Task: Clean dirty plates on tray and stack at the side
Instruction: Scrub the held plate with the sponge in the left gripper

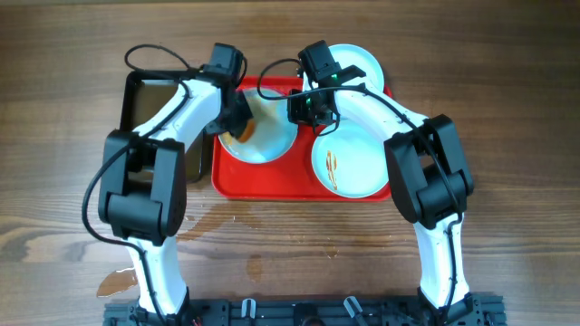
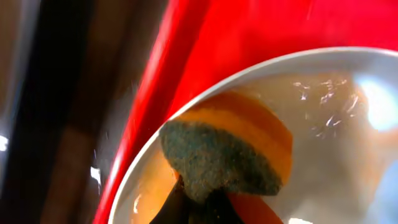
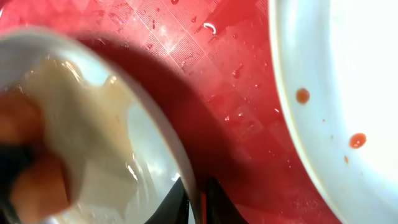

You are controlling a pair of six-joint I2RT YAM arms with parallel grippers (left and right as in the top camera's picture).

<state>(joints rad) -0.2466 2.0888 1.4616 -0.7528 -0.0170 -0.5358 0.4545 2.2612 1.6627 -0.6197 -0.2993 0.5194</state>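
Note:
A red tray (image 1: 272,186) holds three pale plates. My left gripper (image 1: 241,125) is shut on a sponge (image 2: 224,155), orange with a dark green scouring face, pressed inside the left plate (image 1: 267,145), which is tilted. My right gripper (image 1: 304,113) is shut on that plate's right rim (image 3: 186,168), one finger inside and one outside. A second plate (image 1: 358,163) with a brown-orange smear lies at the tray's front right. A third plate (image 1: 358,62) lies at the back right, partly off the tray. Red spots mark the plate (image 3: 336,93) in the right wrist view.
A black rectangular pan (image 1: 159,109) stands left of the tray, under my left arm. A wet patch (image 1: 217,217) spreads on the wooden table in front of the tray, and a small puddle (image 1: 118,282) lies near the left arm's base.

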